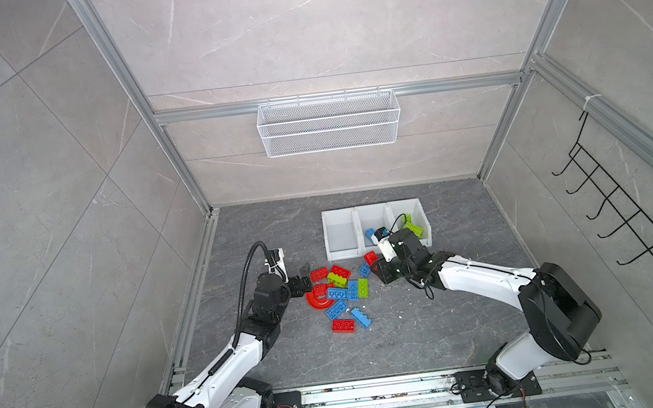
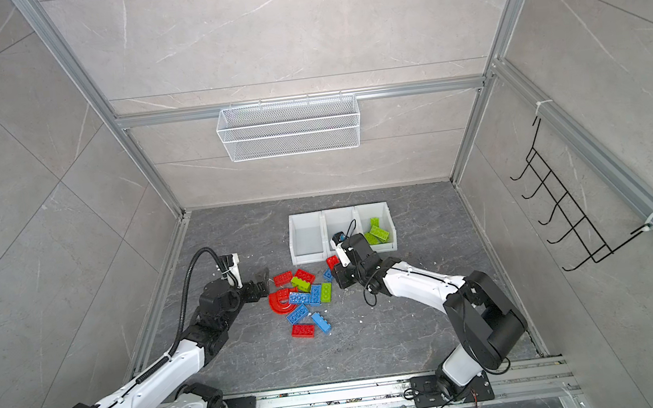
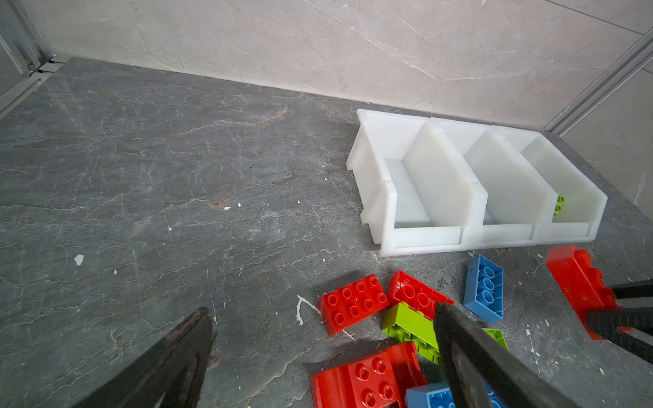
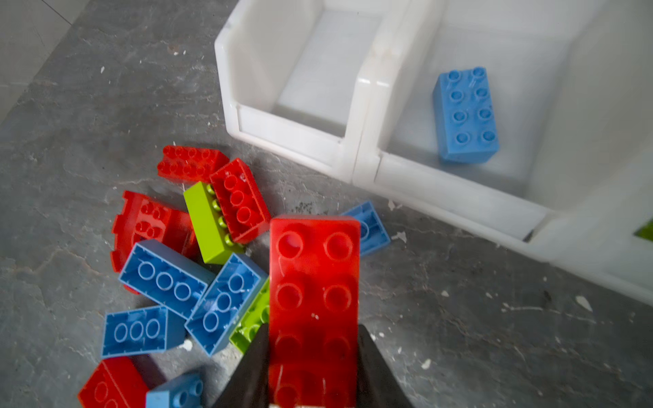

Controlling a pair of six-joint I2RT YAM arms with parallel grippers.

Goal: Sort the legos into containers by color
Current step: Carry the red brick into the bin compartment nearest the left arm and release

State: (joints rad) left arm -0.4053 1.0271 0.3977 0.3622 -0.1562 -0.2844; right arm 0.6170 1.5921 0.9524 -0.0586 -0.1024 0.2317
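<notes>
As the right claw [image 4: 313, 332] grips it, red brick [image 4: 314, 275] points lengthwise toward containers [image 4: 364, 116].

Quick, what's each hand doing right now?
Left hand: open, holding nothing.
Right hand: closed on a red brick.

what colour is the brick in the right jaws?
Red. The held brick shows best in the right wrist view.

- Both top views are bright and evenly lit — diffuse light, shadows faint.
- Frame rails [image 1: 123, 69] splay toward the edges: wide-angle distortion.
- In the right wrist view the near red brick [image 4: 314, 300] blurs close to the lens — the white bins [image 4: 364, 88] look washed out.
</notes>
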